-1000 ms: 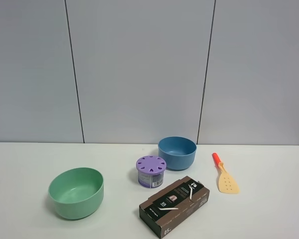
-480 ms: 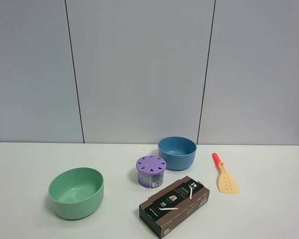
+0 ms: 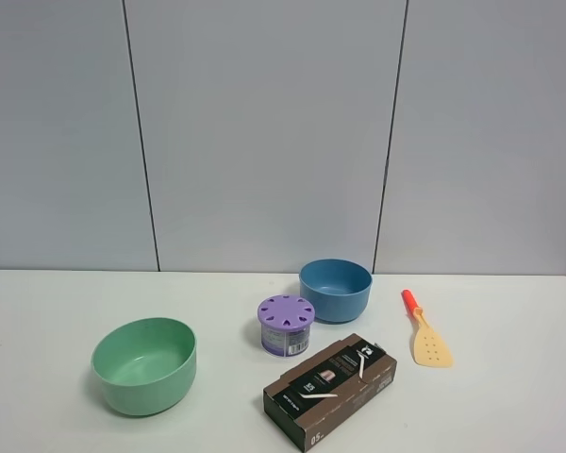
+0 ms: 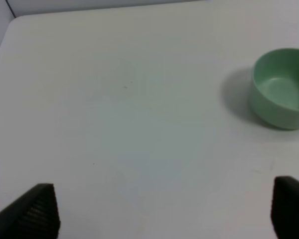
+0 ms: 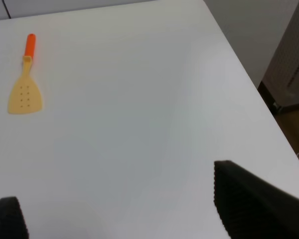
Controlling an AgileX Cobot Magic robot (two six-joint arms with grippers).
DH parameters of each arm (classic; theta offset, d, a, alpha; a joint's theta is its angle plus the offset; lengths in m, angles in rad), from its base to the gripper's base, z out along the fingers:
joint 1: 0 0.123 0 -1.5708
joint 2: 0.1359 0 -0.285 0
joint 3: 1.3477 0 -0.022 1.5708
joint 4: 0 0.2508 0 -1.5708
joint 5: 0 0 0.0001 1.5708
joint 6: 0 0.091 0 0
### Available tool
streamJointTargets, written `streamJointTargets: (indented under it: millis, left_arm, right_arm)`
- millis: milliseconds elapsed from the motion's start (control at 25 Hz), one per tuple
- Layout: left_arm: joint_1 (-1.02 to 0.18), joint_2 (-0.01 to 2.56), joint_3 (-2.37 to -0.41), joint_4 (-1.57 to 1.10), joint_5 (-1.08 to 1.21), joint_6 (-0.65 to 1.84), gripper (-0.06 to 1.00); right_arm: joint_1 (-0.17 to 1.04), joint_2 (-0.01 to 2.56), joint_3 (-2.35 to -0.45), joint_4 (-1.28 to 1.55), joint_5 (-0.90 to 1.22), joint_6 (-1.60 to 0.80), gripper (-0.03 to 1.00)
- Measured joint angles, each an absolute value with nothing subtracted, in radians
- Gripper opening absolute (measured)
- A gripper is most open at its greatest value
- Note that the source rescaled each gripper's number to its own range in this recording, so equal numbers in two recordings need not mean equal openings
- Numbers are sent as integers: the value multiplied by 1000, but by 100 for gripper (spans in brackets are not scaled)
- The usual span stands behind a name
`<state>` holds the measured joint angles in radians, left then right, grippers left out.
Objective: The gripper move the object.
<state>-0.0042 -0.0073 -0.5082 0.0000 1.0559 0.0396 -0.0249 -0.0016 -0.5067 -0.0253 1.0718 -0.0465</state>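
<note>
The toy spatula (image 3: pixel 425 333), with a pale yellow perforated blade and a red-orange handle, lies flat on the white table (image 3: pixel 509 396) at the right, to the right of the blue bowl (image 3: pixel 335 290). It also shows in the right wrist view (image 5: pixel 25 82), far from my right gripper (image 5: pixel 124 219), whose fingers stand wide apart and empty. My left gripper (image 4: pixel 164 214) is open and empty over bare table, with the green bowl (image 4: pixel 281 88) well off to one side. Neither arm shows in the exterior view.
A purple-lidded round container (image 3: pixel 286 325) stands in the middle, a dark brown box (image 3: pixel 330 389) in front of it. The green bowl (image 3: pixel 144 364) sits at the left. The table's right edge (image 5: pixel 249 79) shows in the right wrist view.
</note>
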Motion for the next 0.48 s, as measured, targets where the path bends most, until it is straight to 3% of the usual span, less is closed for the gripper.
streamJointTargets:
  millis: [480]
  left_arm:
    - [-4,-7,-508,0,1056,40,100]
  right_arm:
    - [-25,-2,-507,-193,1072,182,84]
